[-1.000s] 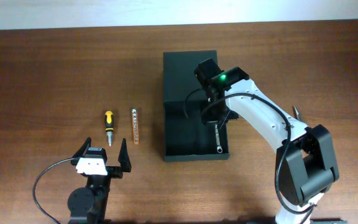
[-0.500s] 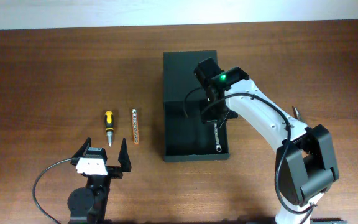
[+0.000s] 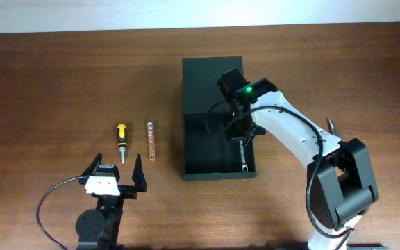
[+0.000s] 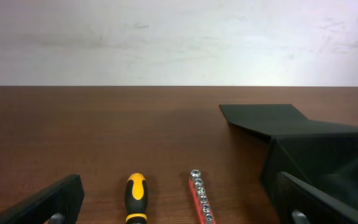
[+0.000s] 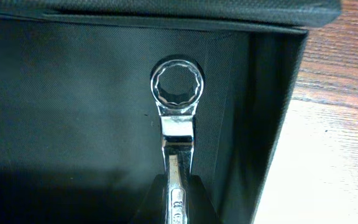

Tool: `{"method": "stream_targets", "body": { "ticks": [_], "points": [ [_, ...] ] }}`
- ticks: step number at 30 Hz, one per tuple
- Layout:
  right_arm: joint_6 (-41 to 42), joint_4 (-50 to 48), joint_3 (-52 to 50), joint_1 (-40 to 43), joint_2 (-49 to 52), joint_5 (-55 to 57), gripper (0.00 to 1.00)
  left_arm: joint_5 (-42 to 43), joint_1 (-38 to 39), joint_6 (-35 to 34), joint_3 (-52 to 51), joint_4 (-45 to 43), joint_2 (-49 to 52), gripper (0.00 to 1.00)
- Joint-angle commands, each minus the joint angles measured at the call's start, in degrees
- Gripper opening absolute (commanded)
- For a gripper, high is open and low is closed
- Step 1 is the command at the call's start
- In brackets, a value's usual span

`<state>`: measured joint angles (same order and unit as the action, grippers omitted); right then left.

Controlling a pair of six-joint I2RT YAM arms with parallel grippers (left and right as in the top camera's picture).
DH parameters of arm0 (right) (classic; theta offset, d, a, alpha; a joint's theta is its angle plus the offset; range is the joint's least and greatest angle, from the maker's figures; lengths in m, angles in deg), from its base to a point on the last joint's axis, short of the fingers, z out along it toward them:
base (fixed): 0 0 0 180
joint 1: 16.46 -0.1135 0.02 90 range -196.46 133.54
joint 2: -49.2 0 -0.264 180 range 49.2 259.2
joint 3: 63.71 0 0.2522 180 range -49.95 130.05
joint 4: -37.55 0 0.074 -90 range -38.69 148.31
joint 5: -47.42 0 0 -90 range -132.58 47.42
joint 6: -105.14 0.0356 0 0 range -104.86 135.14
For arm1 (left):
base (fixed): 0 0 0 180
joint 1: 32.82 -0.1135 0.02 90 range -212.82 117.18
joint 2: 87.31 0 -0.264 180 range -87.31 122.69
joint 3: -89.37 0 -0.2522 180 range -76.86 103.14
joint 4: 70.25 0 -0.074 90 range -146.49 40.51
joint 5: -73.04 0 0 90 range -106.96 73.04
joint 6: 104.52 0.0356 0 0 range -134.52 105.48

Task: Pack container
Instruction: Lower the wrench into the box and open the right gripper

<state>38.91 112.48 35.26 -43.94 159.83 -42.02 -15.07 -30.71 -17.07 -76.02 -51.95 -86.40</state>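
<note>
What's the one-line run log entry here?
right hand: shut on wrench, inside container | left hand: open, empty | screwdriver, socket rail: on table

Open matte black rectangular container

Robotics lab: 2 robot arms on a wooden bench, bare white wall behind it, screwdriver lying on it.

My overhead camera looks straight down on the whole table. Left wrist sits low, facing the wall, sharing the container with it; right wrist peers closely inside, onto the wrench.
</note>
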Motion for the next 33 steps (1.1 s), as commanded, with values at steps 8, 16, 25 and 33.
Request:
{"method": "stream_targets", "body": {
  "ticks": [8, 16, 25, 33],
  "points": [
    [0.3, -1.2, -0.4, -0.4, -0.7, -0.2, 0.04, -0.2, -0.4, 1.1, -0.3, 0.1, -0.2, 0.99],
    [0.3, -2.2, -0.7, -0.4, -0.6, -0.1, 0.04, -0.2, -0.4, 1.1, -0.3, 0.1, -0.2, 0.99],
    [0.3, -4.4, -3.4, -0.4, -0.6, -0.1, 0.04, -0.2, -0.4, 1.1, -0.3, 0.1, -0.2, 0.99],
    [0.3, -5.5, -4.9, -0.4, -0.6, -0.1, 0.04, -0.2, -0.4, 1.1, -0.3, 0.1, -0.2, 0.99]
  ]
}}
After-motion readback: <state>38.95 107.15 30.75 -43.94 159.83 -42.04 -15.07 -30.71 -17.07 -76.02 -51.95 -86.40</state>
